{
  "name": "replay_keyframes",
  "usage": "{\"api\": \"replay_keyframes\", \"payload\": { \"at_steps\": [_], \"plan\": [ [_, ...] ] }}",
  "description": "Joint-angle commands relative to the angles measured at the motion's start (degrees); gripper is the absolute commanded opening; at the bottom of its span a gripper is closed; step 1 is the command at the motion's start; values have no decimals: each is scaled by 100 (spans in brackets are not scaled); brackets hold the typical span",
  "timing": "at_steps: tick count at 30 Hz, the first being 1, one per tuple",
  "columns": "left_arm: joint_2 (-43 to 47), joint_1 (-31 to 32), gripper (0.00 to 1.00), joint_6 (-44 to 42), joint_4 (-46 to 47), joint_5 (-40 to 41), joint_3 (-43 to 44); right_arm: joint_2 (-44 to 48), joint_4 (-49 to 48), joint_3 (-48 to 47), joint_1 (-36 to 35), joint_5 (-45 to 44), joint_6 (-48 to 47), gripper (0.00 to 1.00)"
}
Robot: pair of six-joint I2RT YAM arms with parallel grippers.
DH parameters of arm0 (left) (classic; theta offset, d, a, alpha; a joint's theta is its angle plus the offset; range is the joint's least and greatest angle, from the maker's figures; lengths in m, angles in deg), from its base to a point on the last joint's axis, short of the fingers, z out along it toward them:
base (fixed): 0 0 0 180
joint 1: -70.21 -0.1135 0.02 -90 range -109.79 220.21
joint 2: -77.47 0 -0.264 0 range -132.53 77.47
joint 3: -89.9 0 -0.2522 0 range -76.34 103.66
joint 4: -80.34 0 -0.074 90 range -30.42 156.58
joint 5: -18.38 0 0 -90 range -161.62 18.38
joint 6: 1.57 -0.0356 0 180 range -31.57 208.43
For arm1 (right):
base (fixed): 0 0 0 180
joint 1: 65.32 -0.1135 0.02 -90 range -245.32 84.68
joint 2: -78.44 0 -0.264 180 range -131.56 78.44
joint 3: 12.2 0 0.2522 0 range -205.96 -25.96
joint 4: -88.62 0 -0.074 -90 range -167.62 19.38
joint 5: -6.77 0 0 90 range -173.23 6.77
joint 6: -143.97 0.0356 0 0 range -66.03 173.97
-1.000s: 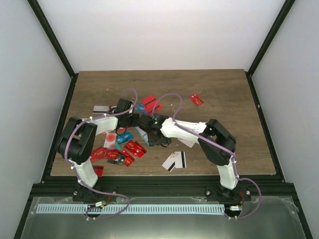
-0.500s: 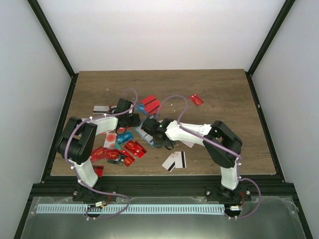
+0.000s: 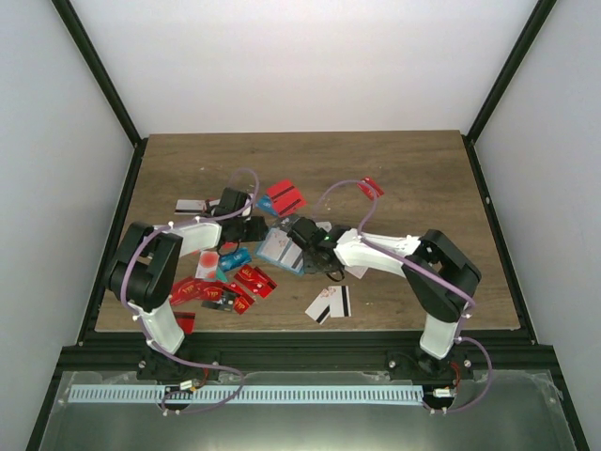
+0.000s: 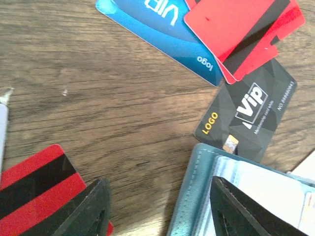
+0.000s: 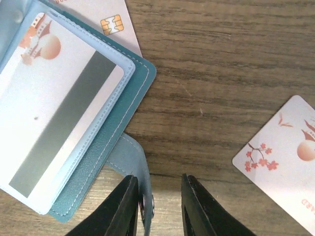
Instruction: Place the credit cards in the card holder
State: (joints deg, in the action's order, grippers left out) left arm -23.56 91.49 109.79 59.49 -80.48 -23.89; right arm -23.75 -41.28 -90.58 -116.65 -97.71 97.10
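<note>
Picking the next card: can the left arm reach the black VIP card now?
Probably yes: the black card lies just ahead of the open left claw, near edge tucked under the holder.

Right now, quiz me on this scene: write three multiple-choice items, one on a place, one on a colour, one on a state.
1. Where is the black VIP card?
A. On the table, against the card holder
B. In a pocket
C. Standing on edge

2. The card in the holder's pocket is:
A. Red
B. White with a grey stripe
C. Blue

3. The card holder is:
A. Folded shut
B. Lifted off the wood
C. Lying open

Answers: 1 A, it lies flat and meets the teal edge; 2 B, the right wrist view shows the stripe; 3 C, its light blue inside faces up.
</note>
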Motion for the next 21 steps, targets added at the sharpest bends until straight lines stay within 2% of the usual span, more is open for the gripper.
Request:
{"api": "replay_keyframes", "payload": {
  "at_steps": [1,8,17,21],
  "plan": [
    [-3,36,58,-17,63,-379,-193,171,-537,183,139,145,-260,26],
    [-107,48,58,-20,272,-692,-379,336,-1058,483,424,486,-649,19],
    [-86,81,58,24,639,-1360,-664,455,-1429,743,626,850,-922,1],
    [-88,94,58,79,858,-1773,-774,418,-1510,766,655,995,-956,1]
  ]
}}
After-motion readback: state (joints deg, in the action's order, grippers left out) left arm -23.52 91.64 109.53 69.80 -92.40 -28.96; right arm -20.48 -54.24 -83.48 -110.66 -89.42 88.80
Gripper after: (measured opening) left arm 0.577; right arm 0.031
